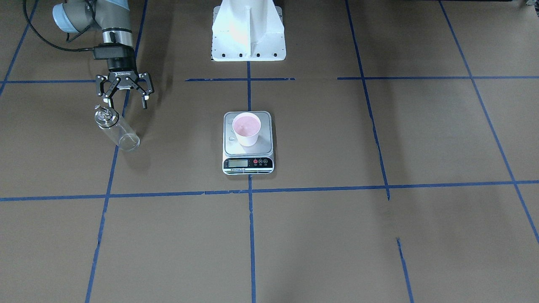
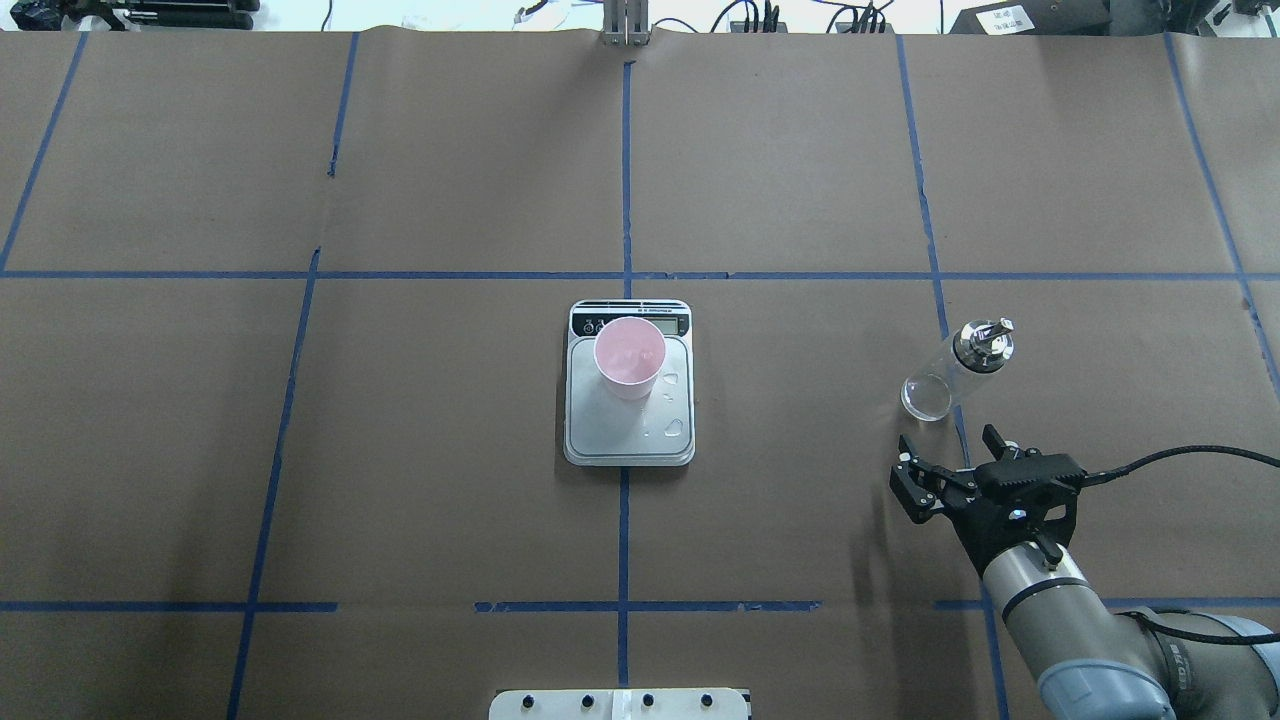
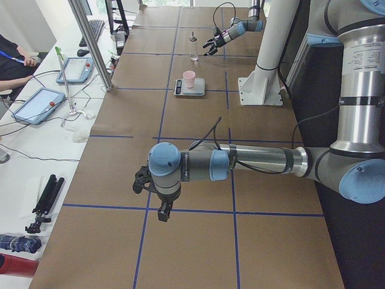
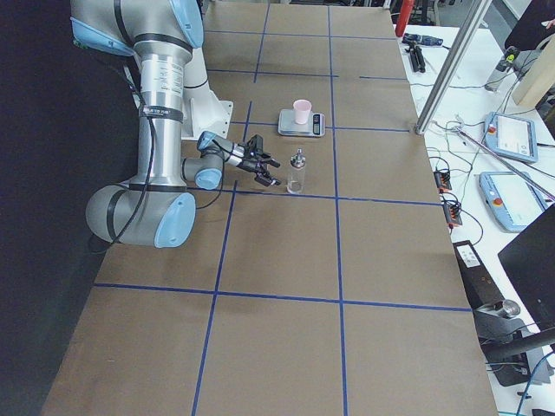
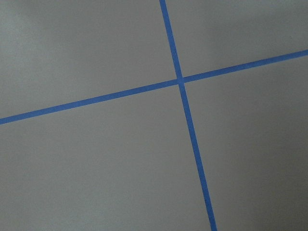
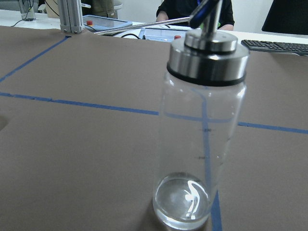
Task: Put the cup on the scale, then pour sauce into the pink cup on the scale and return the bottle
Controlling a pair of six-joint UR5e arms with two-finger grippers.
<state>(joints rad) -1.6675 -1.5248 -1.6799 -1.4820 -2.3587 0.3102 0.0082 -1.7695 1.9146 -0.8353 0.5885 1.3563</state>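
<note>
The pale pink cup (image 1: 246,129) stands upright on the steel scale (image 1: 262,146) at the table's middle; both also show in the overhead view, cup (image 2: 629,358) and scale (image 2: 620,432). The clear glass bottle (image 2: 952,370) with its metal spout cap stands upright on the table by a blue tape line, looking nearly empty in the right wrist view (image 6: 202,139). My right gripper (image 2: 948,442) is open and empty, just behind the bottle and apart from it. My left gripper (image 3: 155,201) shows only in the exterior left view, far from the scale; it is open.
A few clear droplets lie on the scale's platform (image 2: 672,428). The white robot base (image 1: 248,31) stands behind the scale. Blue tape lines (image 5: 180,79) cross the brown table cover. Tablets and cables lie on the side bench (image 4: 512,139).
</note>
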